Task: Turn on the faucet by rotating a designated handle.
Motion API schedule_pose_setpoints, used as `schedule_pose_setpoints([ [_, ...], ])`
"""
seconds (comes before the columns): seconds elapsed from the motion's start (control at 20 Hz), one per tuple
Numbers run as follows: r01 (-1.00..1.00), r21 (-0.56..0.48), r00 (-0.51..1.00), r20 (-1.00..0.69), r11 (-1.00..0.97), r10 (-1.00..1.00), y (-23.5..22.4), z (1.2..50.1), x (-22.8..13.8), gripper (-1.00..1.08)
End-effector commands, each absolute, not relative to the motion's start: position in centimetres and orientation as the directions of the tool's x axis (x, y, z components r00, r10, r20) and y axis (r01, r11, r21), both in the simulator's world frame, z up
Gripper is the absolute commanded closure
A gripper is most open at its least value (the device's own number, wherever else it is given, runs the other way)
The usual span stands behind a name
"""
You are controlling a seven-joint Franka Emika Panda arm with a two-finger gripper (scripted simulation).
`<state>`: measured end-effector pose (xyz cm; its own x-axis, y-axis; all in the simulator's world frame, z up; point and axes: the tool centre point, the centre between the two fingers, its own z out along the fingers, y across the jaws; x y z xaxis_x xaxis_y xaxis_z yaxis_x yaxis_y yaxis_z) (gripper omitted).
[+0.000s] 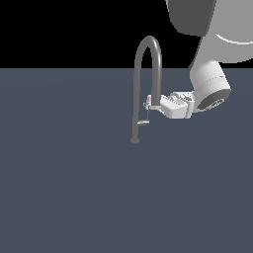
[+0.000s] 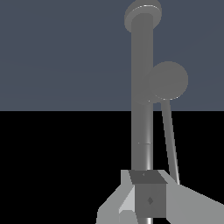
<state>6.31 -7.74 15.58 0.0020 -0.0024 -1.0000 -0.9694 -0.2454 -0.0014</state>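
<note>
A flat slate-blue desk (image 1: 74, 188) fills the ground, pure black behind it. The faucet (image 1: 147, 54) stands mid-scene on its small round flange. My tool (image 1: 149, 105) reaches in sideways from the exterior view's right, level with the handle (image 1: 144, 122) low on the pipe. How wide my tool stands, I cannot tell. The wrist view looks along the pipe to the flange, one finger (image 2: 150, 199) square against it; the exterior view alone shows the arch.

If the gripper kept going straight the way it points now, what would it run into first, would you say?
Most likely the faucet: the gripper points toward the exterior view's left, its fingertips already at the pipe, just above the handle. Depth is unclear, so contact is uncertain.
</note>
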Motion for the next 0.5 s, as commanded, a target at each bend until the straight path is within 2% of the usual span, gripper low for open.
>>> schedule_pose_setpoints([
  [0.0,-0.969,0.0,0.0,-1.0,-0.247,-0.001,-7.9,15.6,5.8,1.08],
  [0.45,-0.969,0.0,0.0,-1.0,-0.249,-0.001,-8.4,15.5,4.0,1.08],
])
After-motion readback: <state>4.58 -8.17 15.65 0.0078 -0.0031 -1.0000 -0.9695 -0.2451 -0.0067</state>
